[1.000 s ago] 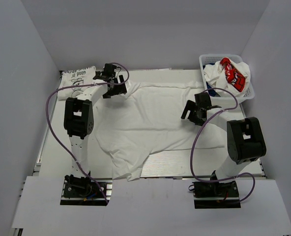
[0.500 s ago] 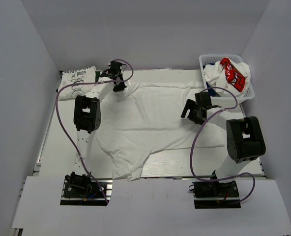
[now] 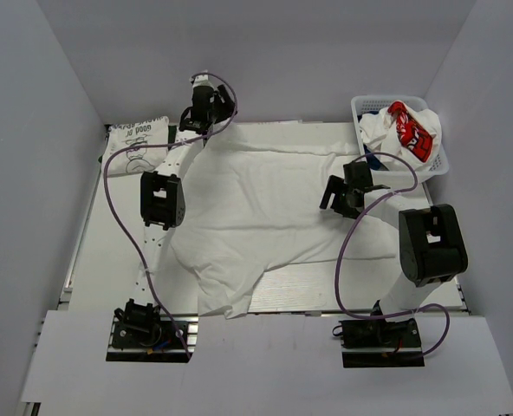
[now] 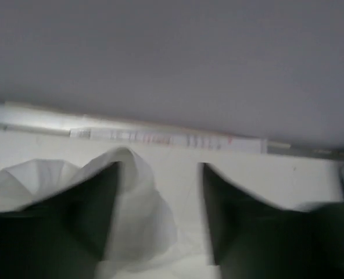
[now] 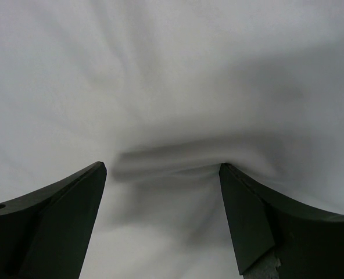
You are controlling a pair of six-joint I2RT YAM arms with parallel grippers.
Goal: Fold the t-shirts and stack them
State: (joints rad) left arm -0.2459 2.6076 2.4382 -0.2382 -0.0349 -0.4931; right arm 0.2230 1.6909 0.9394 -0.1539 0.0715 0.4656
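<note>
White t-shirt (image 3: 265, 199), spread flat: judged soft, light, easily rucked, best pinched at an edge; left gripper (image 4: 160, 174) and right gripper (image 5: 161, 170) seen agape, nothing clamped.

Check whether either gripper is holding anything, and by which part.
Nothing is held. The left gripper and the right gripper are both open, fingers apart over the spread white t-shirt.
</note>
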